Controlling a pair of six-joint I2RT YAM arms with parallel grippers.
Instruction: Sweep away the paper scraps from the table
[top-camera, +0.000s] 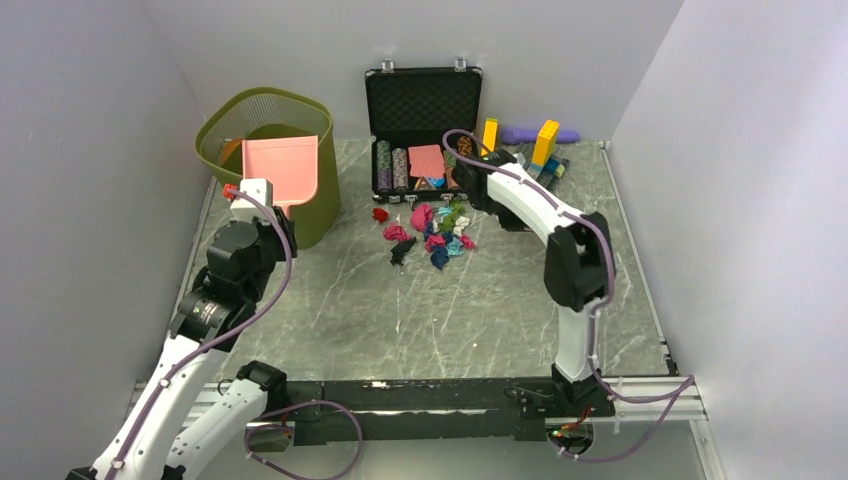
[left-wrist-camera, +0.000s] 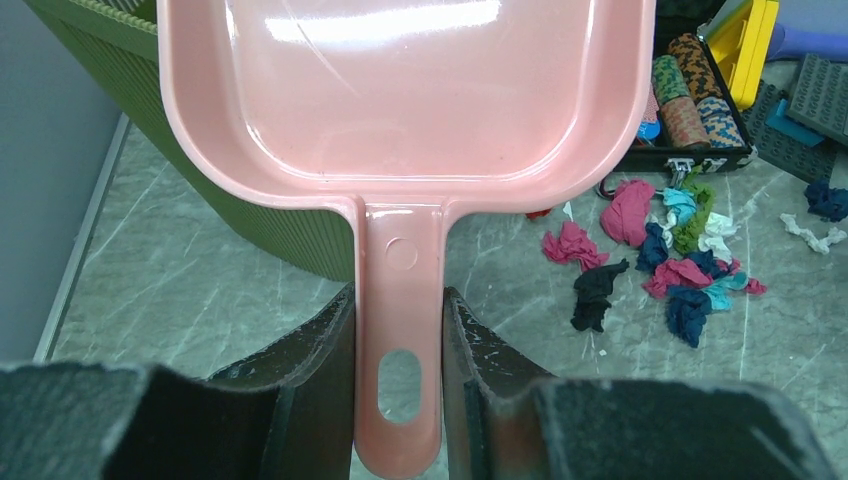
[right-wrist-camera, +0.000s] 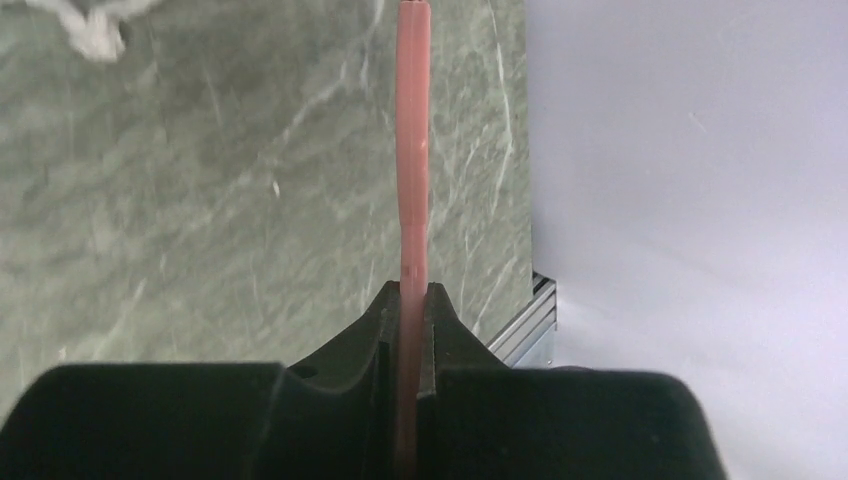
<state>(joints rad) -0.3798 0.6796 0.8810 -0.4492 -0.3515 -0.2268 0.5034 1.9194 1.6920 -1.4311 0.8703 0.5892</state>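
Top view: the paper scraps (top-camera: 435, 232) lie clustered on the surface (top-camera: 400, 310), just in front of the open black case (top-camera: 423, 110).

Left wrist: the left end effector (left-wrist-camera: 400, 330) clamps the handle of a pink dustpan (left-wrist-camera: 400, 100), left of the case.

Right wrist: the right end effector (right-wrist-camera: 412, 300) pinches a thin pink strip (right-wrist-camera: 412, 150), seen edge-on.

- The top view is bright and even. Light comes from above, and the walls (top-camera: 500, 30) look pale grey.
- Shadows on the worktop (top-camera: 450, 310) are faint and soft.
- In the left wrist view a white shine sits on the pink scoop (left-wrist-camera: 400, 100), near its top edge.
- The dark left fingers (left-wrist-camera: 310, 375) are very close there and look fuzzy, but the paper scraps (left-wrist-camera: 670, 250) are sharp.
- The right wrist view is blurry: the worktop smears, and a white scrap (right-wrist-camera: 90, 30) in the corner is a fuzzy blob.
- The pink stick (right-wrist-camera: 412, 150) between the right fingers (right-wrist-camera: 368, 340) looks soft too.
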